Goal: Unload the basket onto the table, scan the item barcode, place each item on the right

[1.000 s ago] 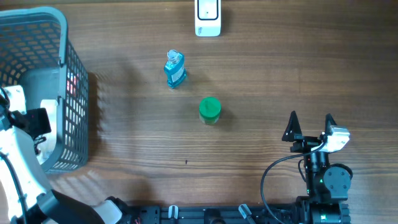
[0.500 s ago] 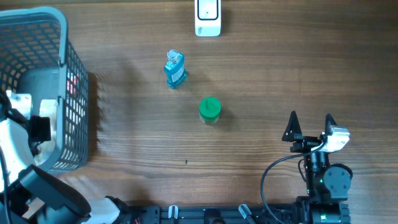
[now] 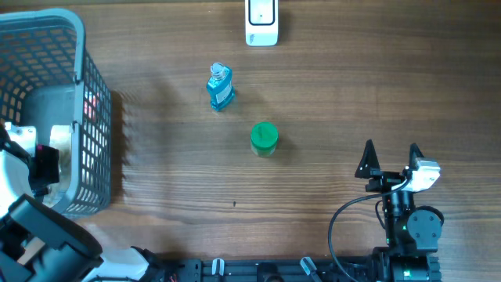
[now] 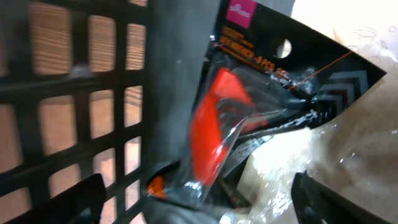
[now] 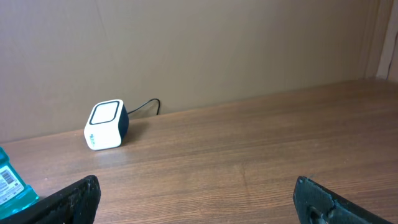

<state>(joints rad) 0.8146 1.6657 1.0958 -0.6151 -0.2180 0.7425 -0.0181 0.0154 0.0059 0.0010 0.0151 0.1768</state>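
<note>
- Since the left gripper (image 4: 196, 204) hangs inside the basket (image 3: 94, 117) with its jaws spread wide and nothing between them, I'd call this the pick step, with the grab not yet made.
- The target looks like the black blister pack (image 4: 249, 106) with a red-orange tool inside. It's leaning by the basket's mesh wall, next to some crinkly clear wrapping (image 4: 323, 155) (I can't spot a barcode on this face, so it's maybe on the back).
- To do it well, I'd come down on the stiff card edge rather than the bulging plastic. Stay off the mesh just beside it so a finger doesn't snag.
- Close firmly, because that film looks slippery.
- Lift straight up past the rim before heading for the white scanner (image 3: 261, 23) at the far edge of the table (image 3: 352, 78).
- The right gripper (image 3: 390, 150) sits near the front right with its jaws wide and empty, well apart from the blue bottle (image 3: 221, 88) and the green-lidded jar (image 3: 264, 138).
</note>
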